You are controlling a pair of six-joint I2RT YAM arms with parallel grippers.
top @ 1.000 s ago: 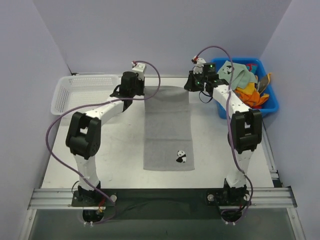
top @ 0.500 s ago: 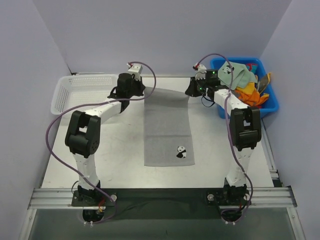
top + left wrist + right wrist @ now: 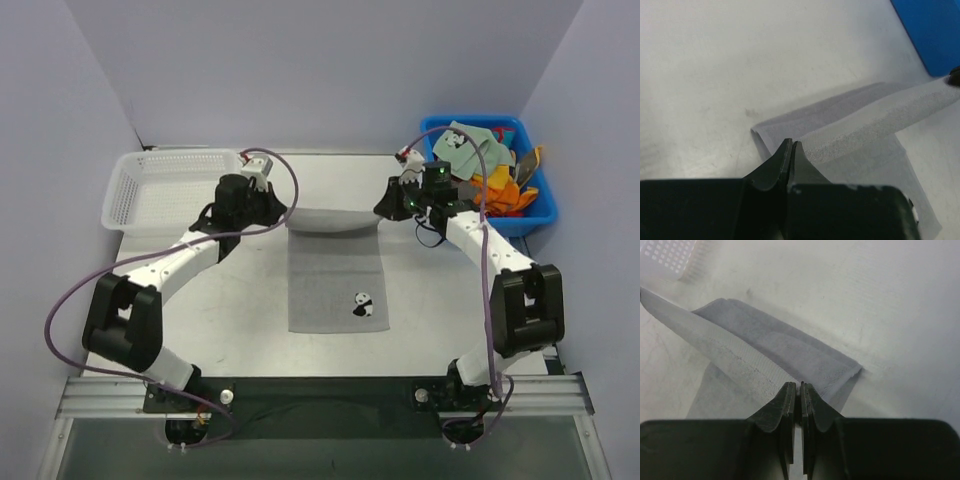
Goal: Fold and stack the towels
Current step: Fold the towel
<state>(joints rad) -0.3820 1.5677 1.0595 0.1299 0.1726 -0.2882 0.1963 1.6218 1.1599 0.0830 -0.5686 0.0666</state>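
A grey towel (image 3: 336,280) with a small panda patch lies in the middle of the table, its far edge lifted and curled toward me. My left gripper (image 3: 284,211) is shut on the towel's far left corner (image 3: 805,145). My right gripper (image 3: 381,210) is shut on the far right corner (image 3: 790,377). Between them the raised edge hangs in a shallow sag above the flat part. In the left wrist view my left gripper (image 3: 791,143) pinches the cloth, and in the right wrist view my right gripper (image 3: 796,385) does the same. More towels (image 3: 490,165), pale green and orange, are heaped in the bin.
A blue plastic bin (image 3: 535,215) stands at the back right, just behind my right arm. A white mesh basket (image 3: 130,190) sits at the back left, next to my left arm. Purple cables loop off both arms.
Both grippers have pulled the towel's far edge up and toward the near side, so the cloth has started folding over itself. Both arms have swung outward at the elbows.
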